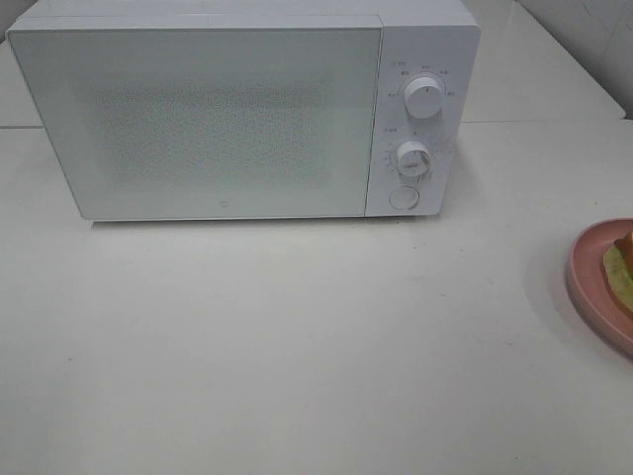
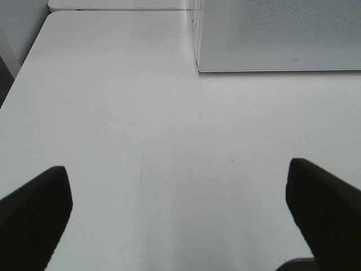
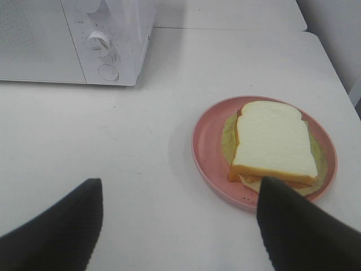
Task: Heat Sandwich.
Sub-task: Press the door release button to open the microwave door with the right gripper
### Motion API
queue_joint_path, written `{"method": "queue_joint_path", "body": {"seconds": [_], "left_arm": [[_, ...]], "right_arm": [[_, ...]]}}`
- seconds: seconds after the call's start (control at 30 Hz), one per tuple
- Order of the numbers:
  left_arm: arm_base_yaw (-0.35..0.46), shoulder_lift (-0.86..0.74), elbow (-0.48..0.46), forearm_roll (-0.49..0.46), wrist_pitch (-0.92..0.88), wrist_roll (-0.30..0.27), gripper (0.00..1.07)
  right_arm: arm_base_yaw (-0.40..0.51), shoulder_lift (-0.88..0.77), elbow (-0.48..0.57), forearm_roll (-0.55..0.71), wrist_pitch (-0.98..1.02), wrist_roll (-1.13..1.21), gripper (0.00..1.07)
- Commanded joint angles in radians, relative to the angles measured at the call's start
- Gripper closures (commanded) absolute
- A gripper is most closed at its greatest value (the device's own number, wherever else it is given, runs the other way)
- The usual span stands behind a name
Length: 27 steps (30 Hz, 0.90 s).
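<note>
Open table (image 1: 297, 336) between microwave (image 1: 198, 119) and plated sandwich (image 3: 273, 144)

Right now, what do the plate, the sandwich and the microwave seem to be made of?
The plate looks like smooth pink plastic or glazed ceramic: even colour, soft sheen. The sandwich reads as matte bread, possibly foam: very uniform top. The microwave: painted metal or plastic, by its even satin white casing.

The left tool (image 2: 177, 180) hovers before the microwave's (image 2: 271, 34) door corner, dark fingers (image 2: 34, 220) spread wide and empty above the surface (image 2: 169, 113); the right tool (image 3: 180, 189), off the microwave's dial end, stands less widely parted, gripping nothing.
</note>
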Motion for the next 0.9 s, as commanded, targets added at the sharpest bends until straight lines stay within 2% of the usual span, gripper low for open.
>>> {"method": "queue_joint_path", "body": {"seconds": [0.03, 0.57, 0.9], "left_arm": [[-0.001, 0.002, -0.009, -0.002, 0.003, 0.002, 0.09], [-0.001, 0.002, -0.009, -0.002, 0.003, 0.002, 0.09], [-0.001, 0.002, -0.009, -0.002, 0.003, 0.002, 0.09]], "right_arm": [[-0.008, -0.021, -0.003, 0.006, -0.012, -0.007, 0.34], [-0.008, -0.014, -0.011, 0.006, -0.025, -0.007, 0.34], [-0.008, 0.109, -0.051, 0.013, -0.196, -0.007, 0.34]]}}
